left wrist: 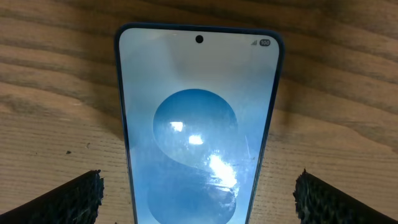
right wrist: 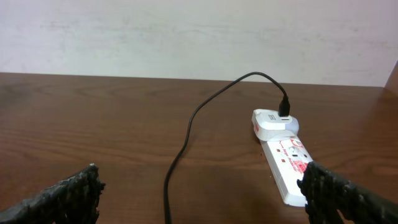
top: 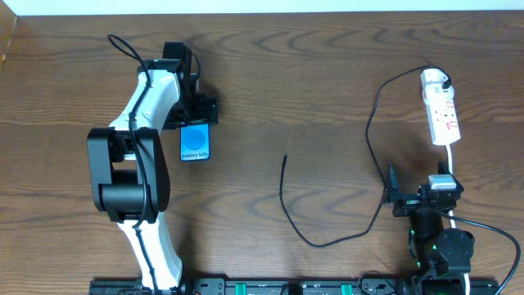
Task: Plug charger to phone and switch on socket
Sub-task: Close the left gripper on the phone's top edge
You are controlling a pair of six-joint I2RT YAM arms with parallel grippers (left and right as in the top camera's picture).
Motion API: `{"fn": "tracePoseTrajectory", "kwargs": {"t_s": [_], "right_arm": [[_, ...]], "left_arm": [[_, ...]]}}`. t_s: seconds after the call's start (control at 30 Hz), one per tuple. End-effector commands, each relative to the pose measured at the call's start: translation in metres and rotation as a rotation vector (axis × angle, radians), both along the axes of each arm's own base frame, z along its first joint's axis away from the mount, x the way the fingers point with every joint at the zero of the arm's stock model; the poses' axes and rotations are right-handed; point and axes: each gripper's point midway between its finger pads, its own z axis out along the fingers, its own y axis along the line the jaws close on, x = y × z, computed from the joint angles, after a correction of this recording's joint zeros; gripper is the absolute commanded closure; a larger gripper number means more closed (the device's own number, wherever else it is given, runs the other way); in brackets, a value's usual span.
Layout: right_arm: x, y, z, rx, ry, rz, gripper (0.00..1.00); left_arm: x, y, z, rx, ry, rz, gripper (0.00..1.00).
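The phone [top: 195,142] lies flat on the wooden table, its blue screen [left wrist: 196,143] facing up. My left gripper [top: 196,121] hovers over its far end, open, with one dark finger on each side of the phone [left wrist: 74,199] and not touching it. The charger [top: 283,174] is a thin black cable whose free end lies at mid-table. It loops round to a white adapter [right wrist: 273,122] plugged into the socket [top: 442,111], a white power strip with red marks [right wrist: 287,163]. My right gripper [top: 419,179] stands open and empty just short of the strip's near end.
The strip's white cord [top: 452,160] runs back past my right arm. The charger cable [right wrist: 180,155] crosses the table in front of my right gripper [right wrist: 202,202]. A pale wall stands behind the table's far edge.
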Motion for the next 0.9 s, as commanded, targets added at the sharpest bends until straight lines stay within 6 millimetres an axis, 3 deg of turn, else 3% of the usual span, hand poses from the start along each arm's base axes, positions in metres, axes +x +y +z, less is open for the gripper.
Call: {"fn": "tracePoseTrajectory", "kwargs": {"t_s": [0.0,0.87], "right_arm": [[0.000,-0.003,-0.001,0.013,0.003,-0.016,0.01],[0.000,-0.003,-0.001,0.013,0.003,-0.016,0.01]], "left_arm": [[-0.006,0.005,-0.010,0.015,0.028,0.020,0.02],[-0.012,0.007,-0.027,0.015,0.023,0.023,0.02]]}}
